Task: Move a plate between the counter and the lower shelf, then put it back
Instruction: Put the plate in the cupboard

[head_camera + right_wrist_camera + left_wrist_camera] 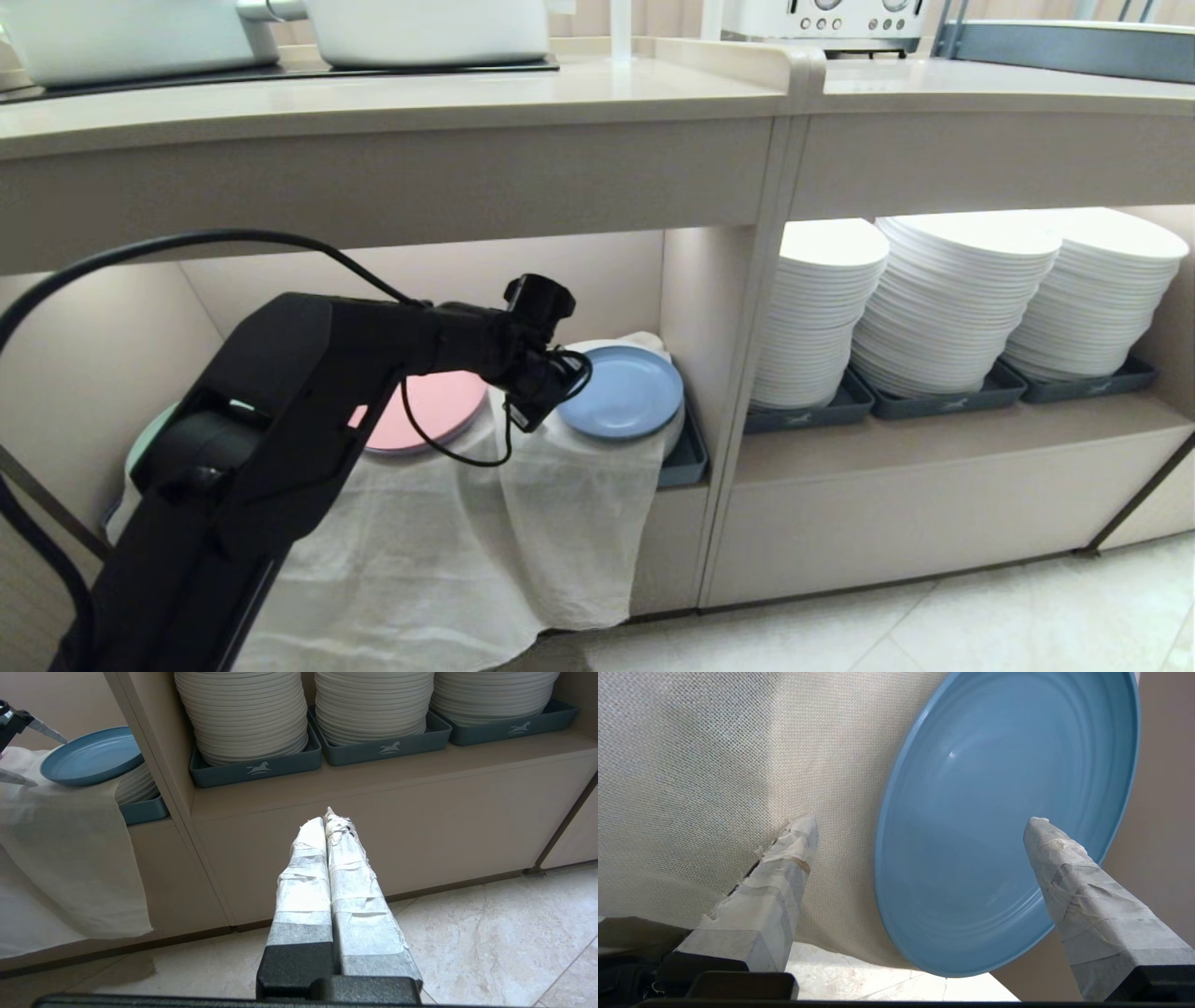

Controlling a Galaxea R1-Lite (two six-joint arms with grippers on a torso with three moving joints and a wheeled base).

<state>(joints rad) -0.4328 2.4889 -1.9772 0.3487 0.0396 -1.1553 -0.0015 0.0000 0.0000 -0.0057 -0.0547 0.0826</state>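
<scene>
A: Between the spread fingers (794, 835) of the left gripper (920, 826), the plate's (999, 812) near rim is seen; the plate lies on the cloth (691, 765) in the lower shelf (420, 271), held by nothing.

B: The step is judged as release or regrasp at the shelf. The return to the counter (392, 103) remains undone.

A: A closing on the rim is called for next, one finger under it, clear of the cloth. The right gripper (329, 821) is parked, fingers pressed together.

Soft, even light; sharp focus; faint shadows.
</scene>
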